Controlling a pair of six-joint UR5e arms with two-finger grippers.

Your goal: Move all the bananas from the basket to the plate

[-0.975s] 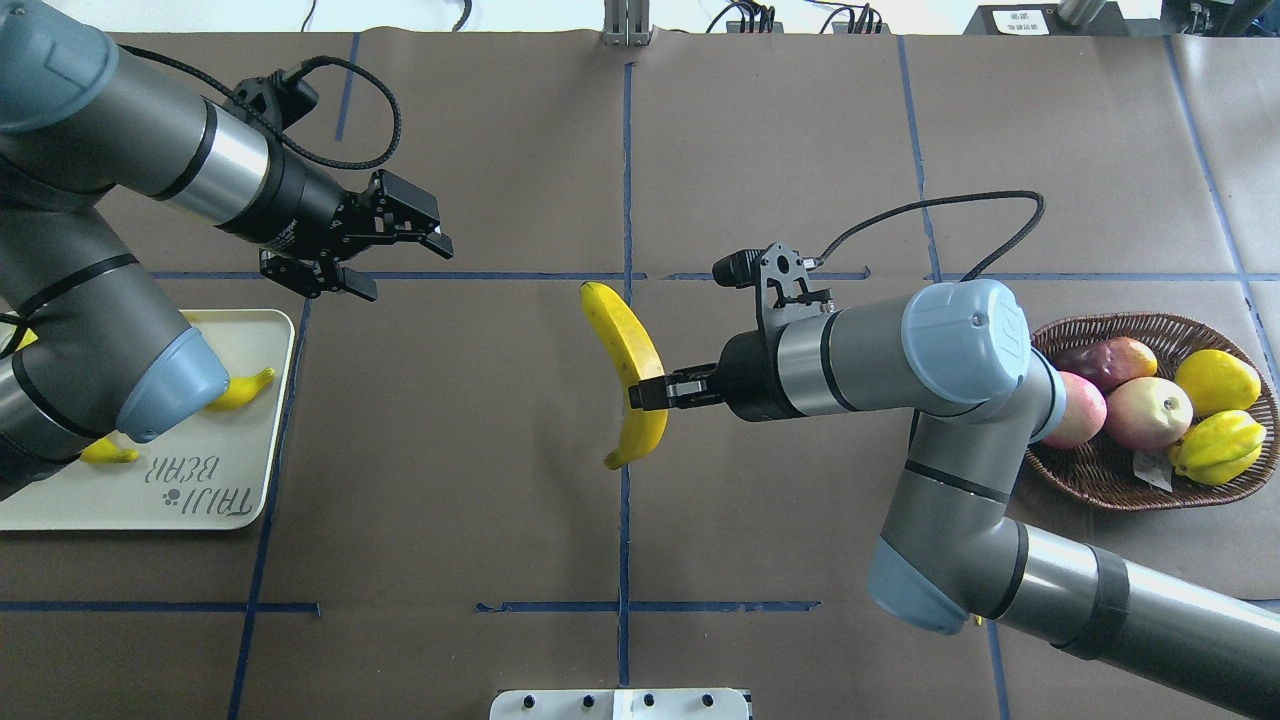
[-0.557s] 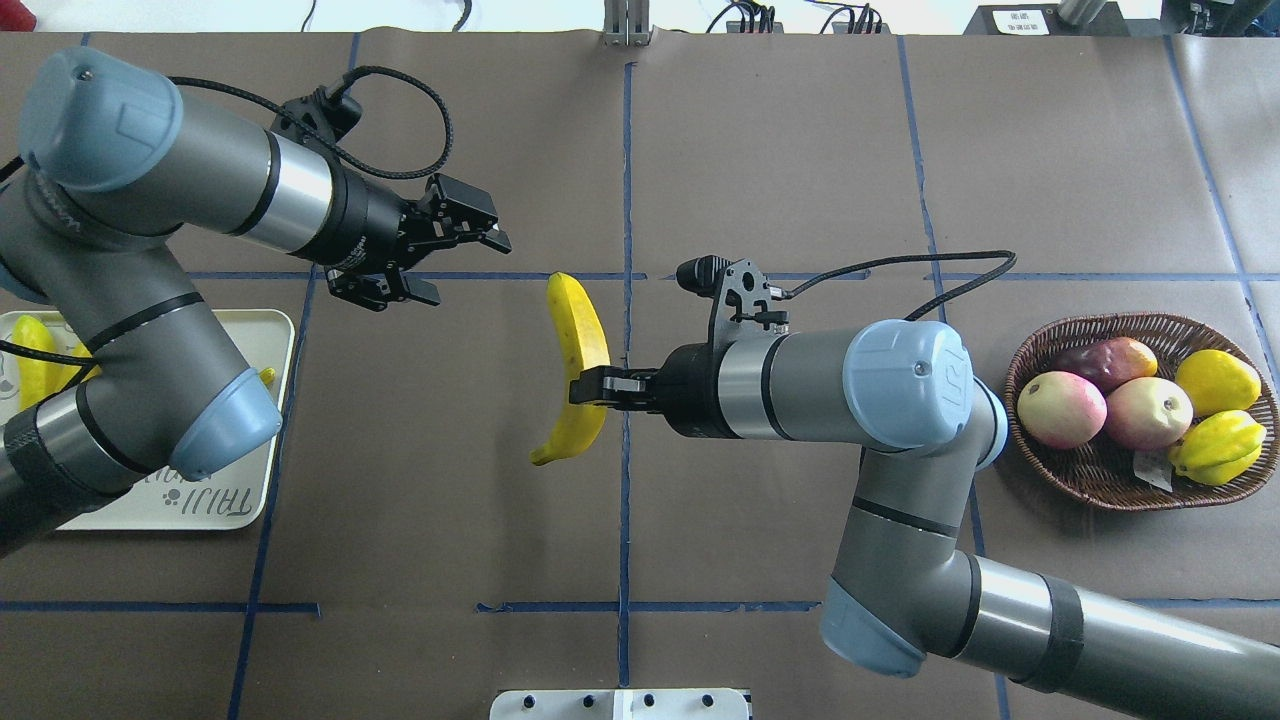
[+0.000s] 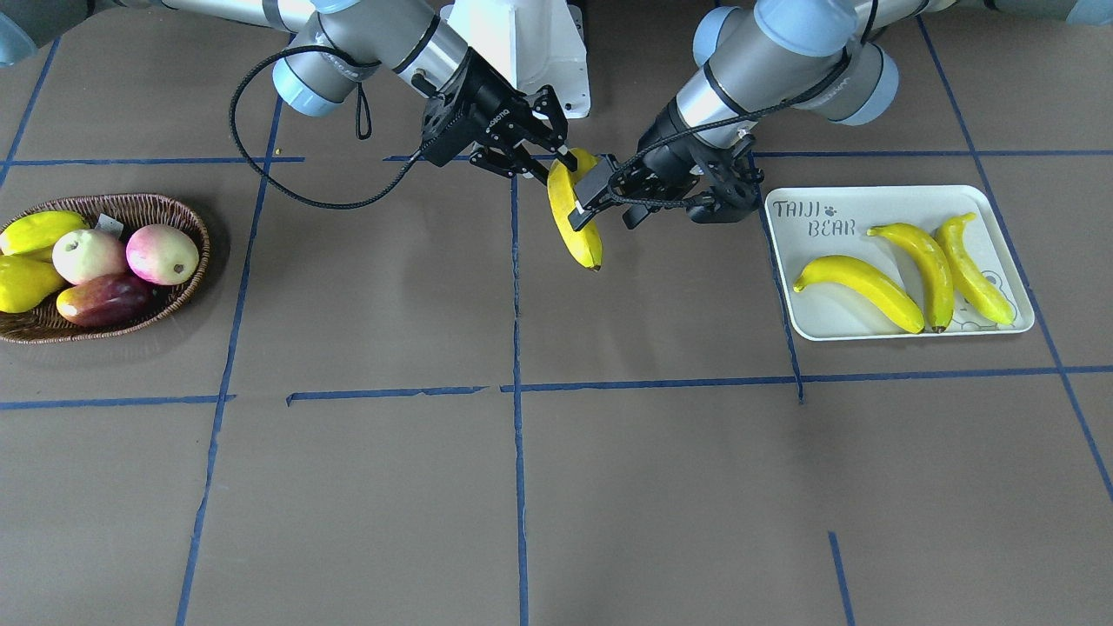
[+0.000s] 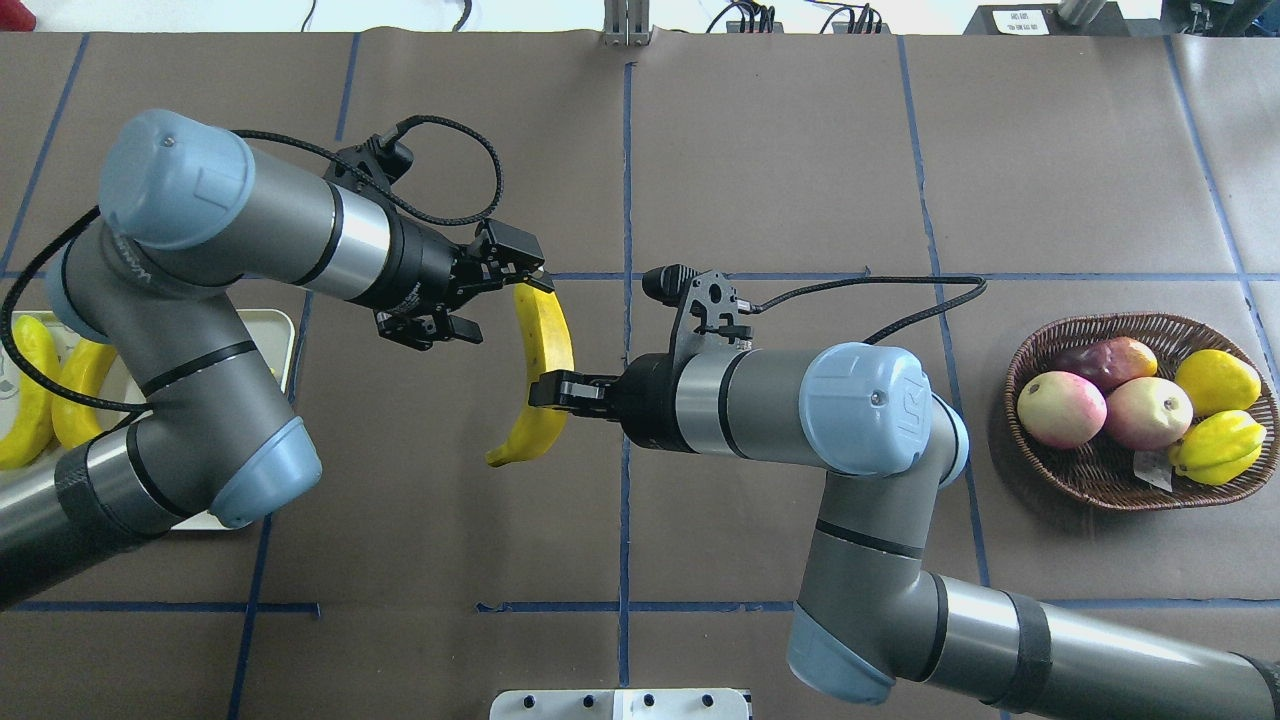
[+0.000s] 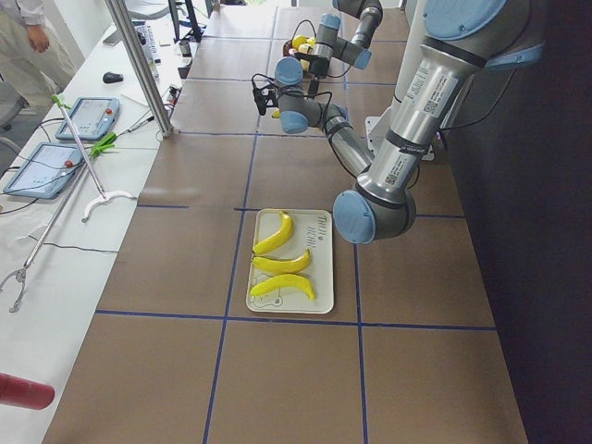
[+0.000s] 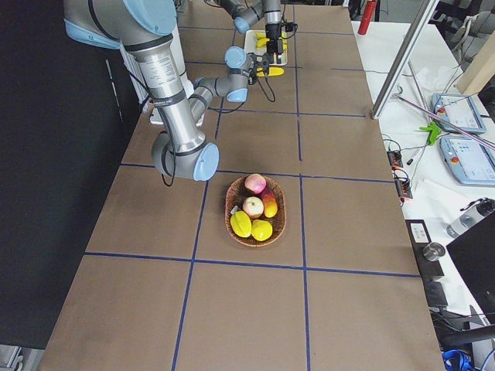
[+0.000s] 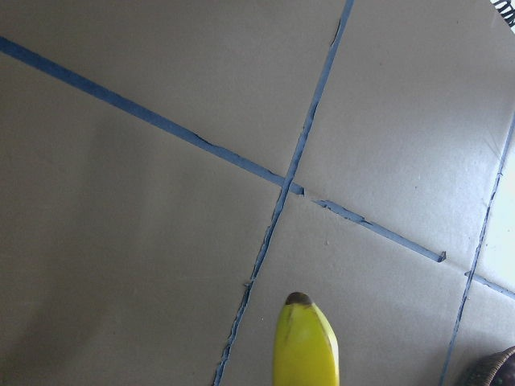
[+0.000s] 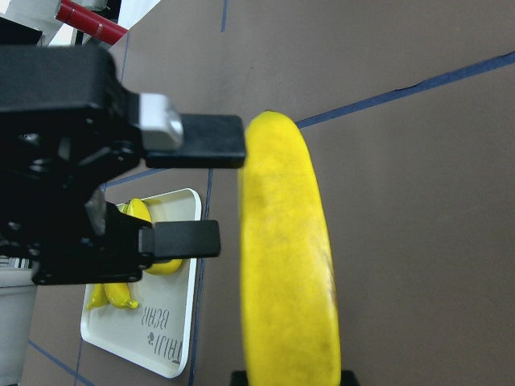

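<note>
The table (image 4: 800,150) has a brown paper cover with blue tape lines (image 4: 626,150) in a grid. Five fruits lie close together: one dark red (image 4: 1105,360), two pink-green (image 4: 1061,408), two yellow (image 4: 1216,381). On the white side bench (image 5: 37,305) lie two tablets (image 5: 88,116) and a mouse (image 5: 113,77). A person (image 5: 14,55) stands at its far end.

A robotics lab: tape-gridded table (image 4: 760,150), teach pendants (image 5: 88,117) alongside.
</note>
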